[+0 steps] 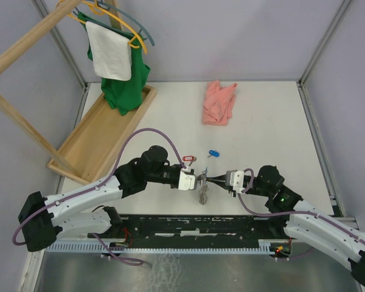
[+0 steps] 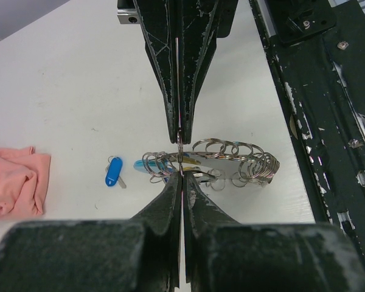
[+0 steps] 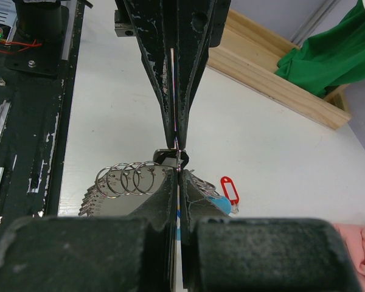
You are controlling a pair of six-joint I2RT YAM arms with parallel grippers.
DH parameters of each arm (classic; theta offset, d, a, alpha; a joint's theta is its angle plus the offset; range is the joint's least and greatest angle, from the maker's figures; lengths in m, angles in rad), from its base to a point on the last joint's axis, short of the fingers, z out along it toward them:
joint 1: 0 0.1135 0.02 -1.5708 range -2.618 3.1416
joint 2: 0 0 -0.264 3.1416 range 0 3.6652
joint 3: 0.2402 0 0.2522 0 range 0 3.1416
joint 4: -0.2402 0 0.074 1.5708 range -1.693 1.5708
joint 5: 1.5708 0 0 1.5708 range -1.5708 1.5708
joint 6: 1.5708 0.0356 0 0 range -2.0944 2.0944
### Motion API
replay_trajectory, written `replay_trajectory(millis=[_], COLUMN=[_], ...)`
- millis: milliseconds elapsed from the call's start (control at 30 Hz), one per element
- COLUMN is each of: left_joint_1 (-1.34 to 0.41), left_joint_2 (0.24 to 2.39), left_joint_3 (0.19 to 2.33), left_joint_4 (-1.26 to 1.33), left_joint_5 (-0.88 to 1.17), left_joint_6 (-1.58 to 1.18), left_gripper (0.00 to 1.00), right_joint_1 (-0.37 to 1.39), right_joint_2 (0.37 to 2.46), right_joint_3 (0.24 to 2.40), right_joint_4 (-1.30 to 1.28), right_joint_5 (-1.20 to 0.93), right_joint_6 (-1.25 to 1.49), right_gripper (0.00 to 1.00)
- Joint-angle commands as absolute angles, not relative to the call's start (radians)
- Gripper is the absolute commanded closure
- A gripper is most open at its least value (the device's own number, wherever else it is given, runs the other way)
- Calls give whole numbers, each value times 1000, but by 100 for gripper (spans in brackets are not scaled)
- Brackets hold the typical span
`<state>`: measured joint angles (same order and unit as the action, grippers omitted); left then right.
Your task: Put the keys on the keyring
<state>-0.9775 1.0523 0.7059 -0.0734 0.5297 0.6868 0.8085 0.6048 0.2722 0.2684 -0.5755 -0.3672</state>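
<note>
Left gripper (image 1: 199,178): jaws pressed flat together, tips nipped on a ring of the keyring (image 1: 203,192). Right gripper (image 1: 210,178): also fully closed, its tips pinching a small ring at the same spot. The two sets of fingers meet nose to nose just below frame centre in the top view, on a left-right line.

Keyring: hangs from the meeting point. In the top view its long axis runs up-down, trailing toward the bottom of the frame. Can't tell whether its low end rests on the table (image 1: 274,128). In the left wrist view the loop spreads left to right, with its light-blue tag (image 2: 142,164) at the left end and a thick clump of rings at the right. In the right wrist view the rings fan out to the lower left of the fingers.

Loose keys: the red-tagged key (image 1: 188,160) is just above the left gripper, its tag lying roughly left-right. The blue-tagged key (image 1: 213,153) is near, up and right of the pinch, and also lies near left-right.

Further out: pink cloth (image 1: 219,102) at upper centre, wooden tray (image 1: 100,137) at left, green garment (image 1: 126,85) and white towel (image 1: 108,52) on hangers at upper left.
</note>
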Motion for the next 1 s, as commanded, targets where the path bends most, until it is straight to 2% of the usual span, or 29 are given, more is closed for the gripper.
replay_trajectory(millis=[0, 967], left_joint_1=[-982, -983], left_joint_2=[1065, 1043], left_joint_3=[755, 782], left_joint_4=[-30, -32], left_joint_5=[579, 655], left_joint_6=[721, 733], left_gripper=[97, 97], right_joint_1=[807, 807], right_joint_2=[604, 687], right_joint_3=[317, 430], right_joint_4=[307, 111], right_joint_5=[-596, -627], right_joint_6=[-376, -451], right_gripper=[99, 99])
